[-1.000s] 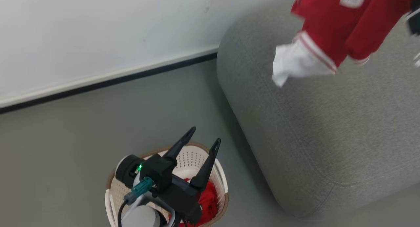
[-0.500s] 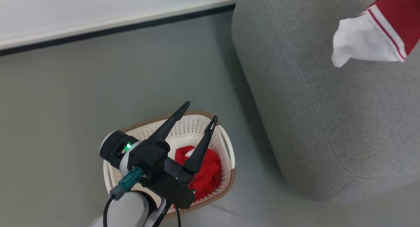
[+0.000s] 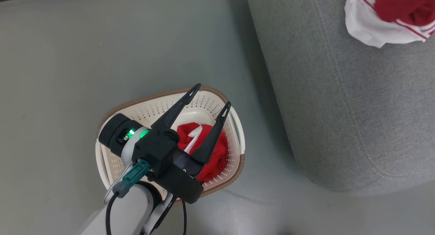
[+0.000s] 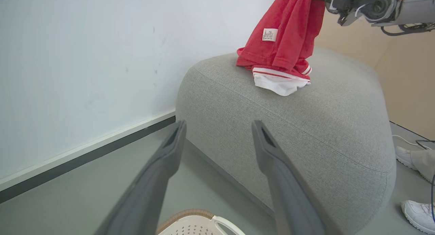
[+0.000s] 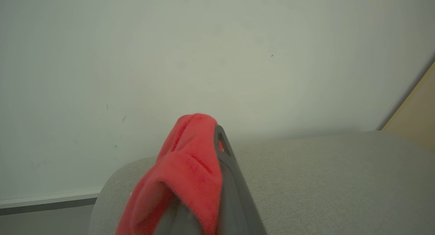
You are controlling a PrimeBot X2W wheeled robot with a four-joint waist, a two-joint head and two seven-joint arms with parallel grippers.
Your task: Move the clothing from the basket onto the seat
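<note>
our right gripper [image 5: 220,145] clamped on a red garment [image 4: 282,41] over the seat [image 3: 340,109]
its white hem [image 4: 277,85] rests on the seat's top — our left gripper [image 3: 212,96] hovers empty, fingers spread wide, above the basket [image 3: 153,101] on the floor [image 3: 68,58], where more red clothing [image 3: 217,157] lies.

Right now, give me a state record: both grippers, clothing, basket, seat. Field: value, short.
left gripper: open, empty, above the basket
right gripper: shut on held garment
held garment: red with white trim; hangs from the right gripper, lower end lying on the seat
basket garment: red, bunched inside the basket
basket: upright on the floor, beside the seat
seat: grey; held garment's lower end on its top
task: not yet done, red clothing left in the basket
</note>
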